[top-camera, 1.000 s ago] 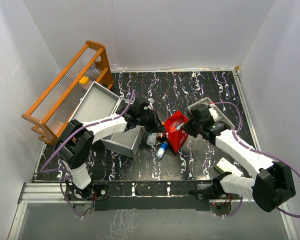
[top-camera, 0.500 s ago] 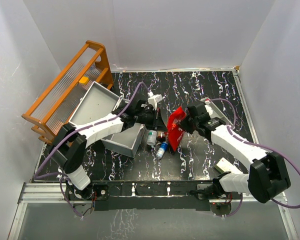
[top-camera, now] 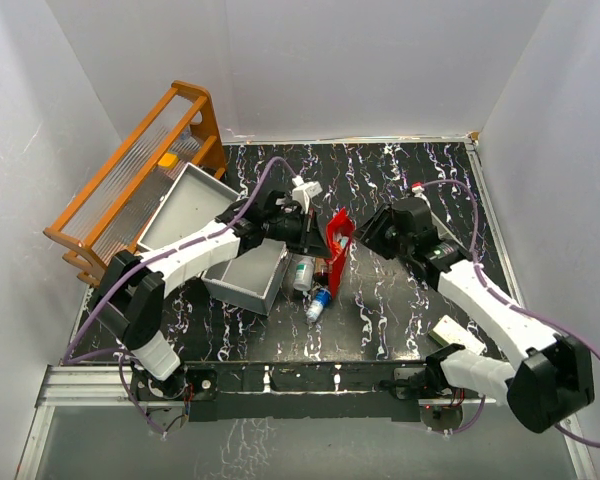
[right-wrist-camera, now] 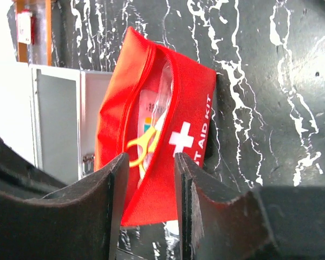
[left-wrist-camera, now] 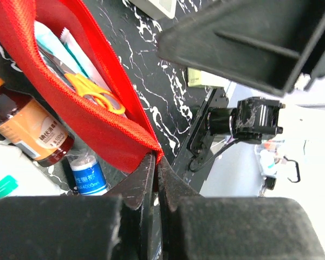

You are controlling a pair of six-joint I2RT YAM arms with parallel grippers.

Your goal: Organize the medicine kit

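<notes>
Pinching one red pouch (top-camera: 337,245), left gripper (left-wrist-camera: 156,162), three bottles (top-camera: 302,272), one medicine kit (top-camera: 195,210)

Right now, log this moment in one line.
left jaws: shut on red pouch | right jaws: open, clear of pouch | pouch: unzipped, scissors inside | medicine kit: open

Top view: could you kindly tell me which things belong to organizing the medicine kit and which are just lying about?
Job: medicine kit; red first-aid pouch pinched by left tool; yellow scissors; small bottles.
Lying about: orange rack; small white box.
</notes>
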